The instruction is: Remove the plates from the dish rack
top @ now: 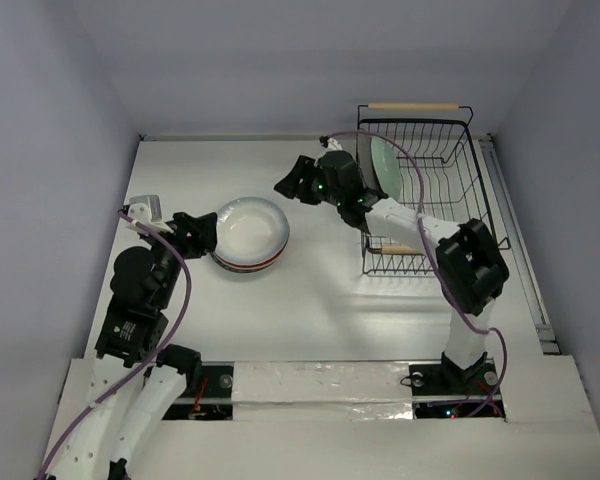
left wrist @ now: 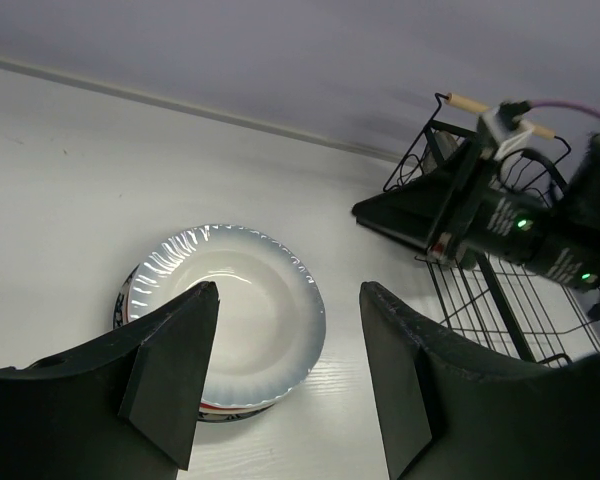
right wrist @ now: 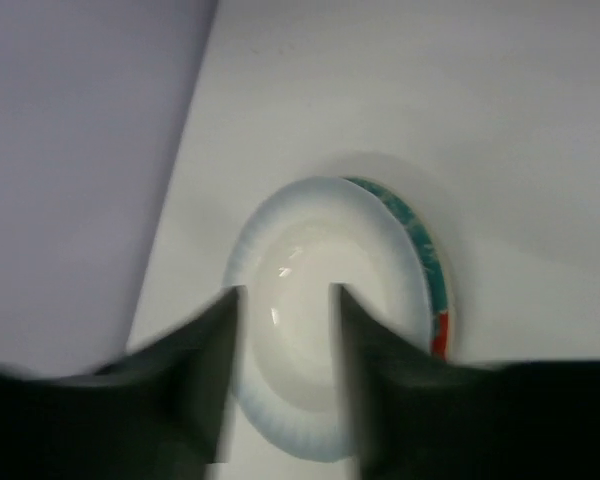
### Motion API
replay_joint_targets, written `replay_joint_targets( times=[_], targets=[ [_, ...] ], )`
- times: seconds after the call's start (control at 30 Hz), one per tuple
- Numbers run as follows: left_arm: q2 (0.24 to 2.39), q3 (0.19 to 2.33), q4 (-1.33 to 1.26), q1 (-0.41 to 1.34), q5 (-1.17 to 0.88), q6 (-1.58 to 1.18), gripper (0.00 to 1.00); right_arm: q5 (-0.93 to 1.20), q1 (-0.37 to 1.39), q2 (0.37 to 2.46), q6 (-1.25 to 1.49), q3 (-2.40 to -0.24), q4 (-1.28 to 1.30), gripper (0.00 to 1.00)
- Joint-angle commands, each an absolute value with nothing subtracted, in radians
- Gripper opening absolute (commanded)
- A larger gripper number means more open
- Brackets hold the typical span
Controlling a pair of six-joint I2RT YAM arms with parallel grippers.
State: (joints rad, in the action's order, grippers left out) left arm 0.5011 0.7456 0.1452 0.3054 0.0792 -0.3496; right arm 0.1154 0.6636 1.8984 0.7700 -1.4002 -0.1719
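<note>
On the 9 o'clock side of the table (top: pixel 320 320), the left gripper (left wrist: pixel 290 370) hangs at the 9 o'clock rim of the stack of plates (top: pixel 252 236). Its two dark fingers (left wrist: pixel 175 370) stand well apart with nothing held between them, and the stack shows through the gap. Whether a fingertip touches the rim, I cannot tell.

Topmost in the stack is a white plate (right wrist: pixel 310 250) with a fluted edge, lying flat and face up. Under it the rim of a teal-and-red plate (right wrist: pixel 432 285) peeks out on one side.

At about 1 o'clock from the stack, between it and the rack, the right gripper (right wrist: pixel 285 360) points toward 9 o'clock. Its wrist view is blurred, yet the fingers are plainly parted and grip nothing; the stack lies below them.

Over at 3 o'clock stands the dish rack (top: pixel 416 122), with a wooden handle (top: pixel 412 105) at its 12 o'clock end. One mint green plate (top: pixel 385 165) stands on edge inside, toward the rack's 11 o'clock corner, with the right arm crossing just beside it.
</note>
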Motion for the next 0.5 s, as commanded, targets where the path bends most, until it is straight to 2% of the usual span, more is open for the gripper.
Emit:
replay_joint_targets(
  times=[0.0,0.07,0.1,0.23,0.37,0.47],
  targets=[
    [0.497,0.736,0.083,0.299,0.071,-0.350,0.56,0.167,0.676,1.790,0.667,-1.499,-0.121,0.33],
    [0.497,0.735,0.083,0.299,0.071,-0.350,0.56,0.150,0.676,1.752,0.611,-1.522,-0.077,0.07],
    [0.497,0.736,0.083,0.299,0.071,-0.350,0.56,0.128,0.676,1.709,0.559,-1.531,-0.052,0.00],
    [0.497,0.735,0.083,0.299,0.069,-0.348,0.47,-0.159,0.676,1.603,0.404,-1.551,0.106,0.00],
    [0.499,0.736,0.083,0.299,0.078,-0.350,0.16,-0.310,0.623,1.528,0.284,-1.519,0.230,0.00],
    [0.492,0.739,0.092,0.299,0.103,-0.353,0.11,-0.347,0.560,1.484,0.218,-1.457,0.268,0.00]
  ],
)
